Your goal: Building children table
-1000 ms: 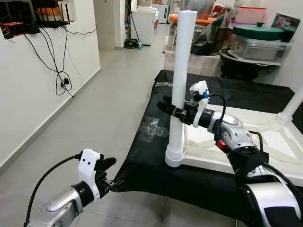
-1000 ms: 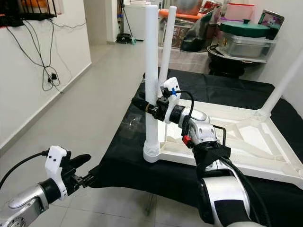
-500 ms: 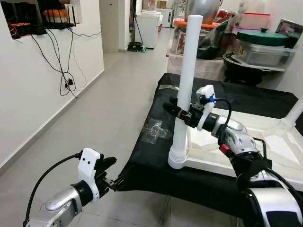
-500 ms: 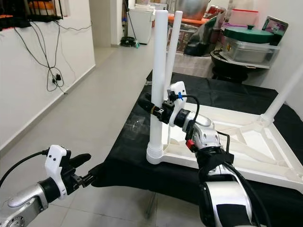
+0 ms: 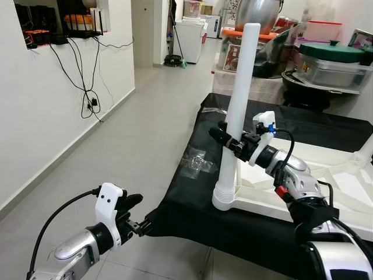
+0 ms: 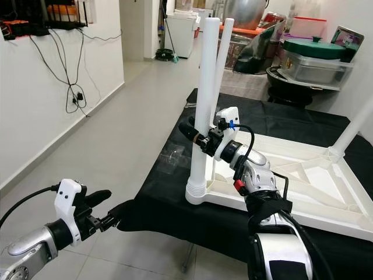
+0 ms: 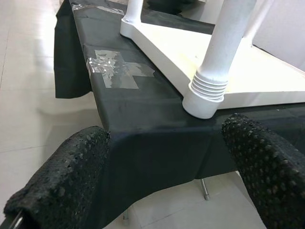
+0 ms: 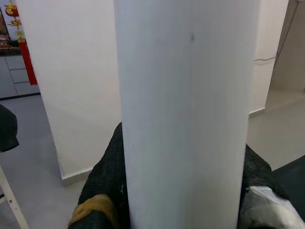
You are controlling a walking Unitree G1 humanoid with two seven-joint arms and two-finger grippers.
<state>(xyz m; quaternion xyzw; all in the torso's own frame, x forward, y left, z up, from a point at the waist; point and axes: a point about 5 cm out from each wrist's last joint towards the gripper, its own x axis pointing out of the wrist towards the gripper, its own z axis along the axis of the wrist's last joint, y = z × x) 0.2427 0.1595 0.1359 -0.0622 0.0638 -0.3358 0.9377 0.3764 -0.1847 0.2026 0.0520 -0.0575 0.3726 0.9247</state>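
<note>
Right gripper (image 5: 224, 137) reached forward, jaws clamped on leg (image 5: 236, 116); left gripper (image 5: 135, 219) low, jaws apart.

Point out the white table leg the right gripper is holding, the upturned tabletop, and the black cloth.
white table leg (image 5: 243, 76), left eye view, upper shaft.
right gripper (image 5: 223, 136), left eye view, fingertips.
upturned tabletop (image 6: 278, 201), right eye view, near rim.
black cloth (image 7: 157, 148), left wrist view, front edge.

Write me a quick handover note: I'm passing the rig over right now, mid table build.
Right gripper: shut on the near-corner table leg, which stands upright in the corner socket of the upturned white tabletop.
Left gripper: open, holding nothing, low by the black cloth edge.
Done: another leg stands behind, one at the far right.
Left: confirm this leg is seated; fourth corner is out of view.
</note>
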